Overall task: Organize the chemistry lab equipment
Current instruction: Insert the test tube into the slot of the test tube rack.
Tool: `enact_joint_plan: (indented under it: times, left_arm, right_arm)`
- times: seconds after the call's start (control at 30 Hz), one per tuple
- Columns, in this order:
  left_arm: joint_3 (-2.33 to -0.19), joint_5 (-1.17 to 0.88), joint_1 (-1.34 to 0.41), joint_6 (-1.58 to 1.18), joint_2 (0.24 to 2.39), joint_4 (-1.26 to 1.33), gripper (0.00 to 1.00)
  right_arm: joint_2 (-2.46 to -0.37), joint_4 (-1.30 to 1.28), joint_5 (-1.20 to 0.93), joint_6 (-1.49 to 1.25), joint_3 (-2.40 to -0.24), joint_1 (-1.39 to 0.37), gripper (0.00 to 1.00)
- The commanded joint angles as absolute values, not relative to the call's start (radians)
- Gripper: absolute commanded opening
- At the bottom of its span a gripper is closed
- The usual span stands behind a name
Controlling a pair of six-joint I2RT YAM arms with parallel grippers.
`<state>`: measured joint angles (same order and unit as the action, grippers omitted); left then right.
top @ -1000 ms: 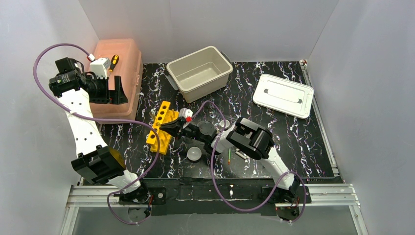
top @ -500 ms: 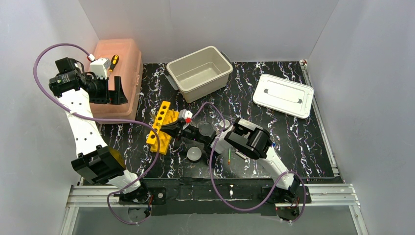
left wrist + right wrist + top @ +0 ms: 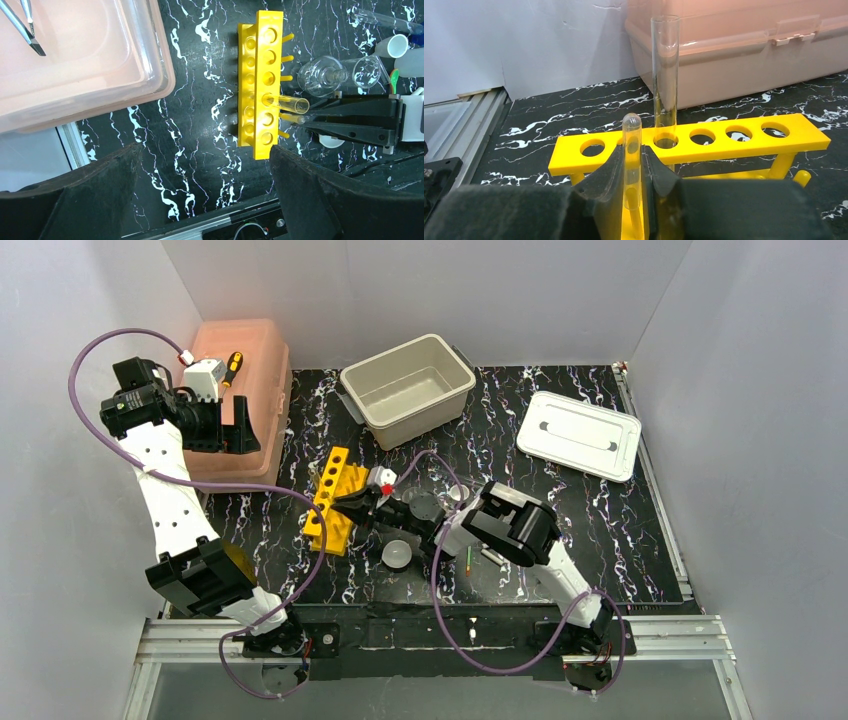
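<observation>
From above, the left gripper [image 3: 243,430] hung over the pink box [image 3: 255,345] at the table's left side, where a screwdriver [image 3: 231,367] showed at the box's top. The right gripper [image 3: 352,505] reached low to the yellow rack [image 3: 330,480] near the middle of the black marbled table [image 3: 600,530]. The right wrist camera with its red plug sat just behind the right gripper's fingers, with the flask [image 3: 425,506] beside the arm. The white bowl [image 3: 397,554] sat nearer the bases, and the green spoon [image 3: 468,560] lay by the forearm. A beige bin [image 3: 407,390] and a white lid [image 3: 582,435] lay farther back. The left wrist camera looked straight down past the left gripper [image 3: 205,155], whose jaws stood wide apart with nothing between them. Below it, one clear tube [image 3: 286,102] sat in the rack's [image 3: 260,60] fourth hole, and a second tube [image 3: 292,119] sat over a peg beside the next hole, at the right gripper's [image 3: 310,119] tips. In the right wrist view the tall tube [image 3: 665,75] stood upright in its hole. The second tube [image 3: 631,145], rounded end up, stood just beside it, with the right gripper's [image 3: 633,160] jaws pressed close against both its sides. Its lower end showed between the fingers, over a yellow peg of the rack [image 3: 724,145].
</observation>
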<state>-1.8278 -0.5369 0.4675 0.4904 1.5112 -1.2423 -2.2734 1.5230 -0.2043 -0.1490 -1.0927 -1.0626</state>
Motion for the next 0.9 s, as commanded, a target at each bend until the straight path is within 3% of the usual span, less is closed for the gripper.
enact_joint_plan:
  times: [0.0,0.27,0.43,0.53,0.6,0.73,0.8,0.87]
  left_arm:
    - [-1.841,-0.543,0.468,0.501,1.485,-1.259,0.99]
    - [-1.841,-0.55,0.469,0.494,1.471,-1.259,0.99]
    - [-1.839,-0.544,0.469,0.497,1.458,-1.259,0.99]
    - [-1.843,-0.55,0.469,0.496,1.456,-1.259,0.99]
    - [-1.844,-0.559,0.468,0.492,1.457,-1.259,0.99]
    - [-1.841,-0.578,0.469,0.478,1.461,-1.251,0.99]
    - [-1.836,-0.591,0.468,0.472,1.458,-1.245,0.99]
    - [-1.836,-0.599,0.469,0.466,1.457,-1.238,0.99]
  right_arm:
    - [-2.18,1.537,-0.187,-0.097,-1.06,-1.07,0.24]
    - [-2.079,1.396,-0.163,-0.037,-1.019,-1.083,0.57]
    - [-1.982,1.286,-0.13,-0.018,-1.006,-1.086,0.55]
    - [-1.873,1.047,-0.105,-0.038,-1.036,-1.082,0.46]
    - [-1.803,0.831,-0.094,-0.085,-1.077,-1.073,0.46]
    - [-1.702,0.346,-0.074,-0.097,-1.178,-1.045,0.61]
    - [-1.652,0.235,-0.132,-0.123,-1.165,-1.007,0.61]
    - [-1.585,0.162,-0.067,-0.202,-1.11,-0.973,0.72]
